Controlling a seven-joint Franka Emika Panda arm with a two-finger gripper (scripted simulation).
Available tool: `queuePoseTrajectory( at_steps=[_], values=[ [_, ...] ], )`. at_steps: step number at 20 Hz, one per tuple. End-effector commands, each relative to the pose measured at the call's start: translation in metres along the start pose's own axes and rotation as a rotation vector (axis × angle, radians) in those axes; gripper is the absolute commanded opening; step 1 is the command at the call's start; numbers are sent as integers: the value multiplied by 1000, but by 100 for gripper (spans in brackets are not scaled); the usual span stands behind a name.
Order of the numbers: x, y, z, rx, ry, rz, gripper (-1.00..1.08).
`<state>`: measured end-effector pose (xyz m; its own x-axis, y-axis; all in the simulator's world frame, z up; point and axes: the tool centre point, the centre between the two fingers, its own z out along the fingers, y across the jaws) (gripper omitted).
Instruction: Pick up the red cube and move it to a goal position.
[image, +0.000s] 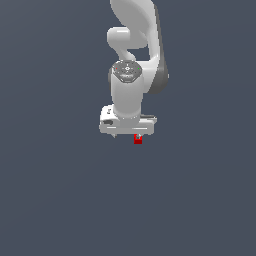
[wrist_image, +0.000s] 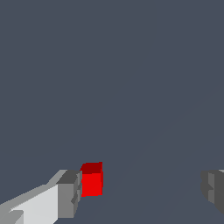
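The red cube (image: 138, 139) is small and plain and sits on the dark grey surface just below the white gripper hand, toward the exterior view's right. My gripper (image: 127, 135) hangs over it, pointing down. In the wrist view the gripper (wrist_image: 141, 192) is open, with its fingers wide apart. The red cube (wrist_image: 92, 183) lies between them, close against one grey fingertip (wrist_image: 68, 195) and far from the other fingertip (wrist_image: 214, 189). I cannot tell whether the near pad touches the cube. No goal marker shows in either view.
The white arm (image: 131, 60) rises behind the gripper toward the top of the exterior view. A plain dark grey surface (image: 60, 200) surrounds the cube on all sides.
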<state>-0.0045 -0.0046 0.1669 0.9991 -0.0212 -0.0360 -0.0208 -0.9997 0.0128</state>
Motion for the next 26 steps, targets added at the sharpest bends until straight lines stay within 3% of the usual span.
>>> queuePoseTrajectory(
  at_steps=[1, 12, 26],
  values=[
    [0, 0, 0, 0, 0, 0, 100],
    [-15, -10, 25, 2, 6, -12, 100],
    [-65, -46, 114, 10, 28, -51, 100]
  ],
)
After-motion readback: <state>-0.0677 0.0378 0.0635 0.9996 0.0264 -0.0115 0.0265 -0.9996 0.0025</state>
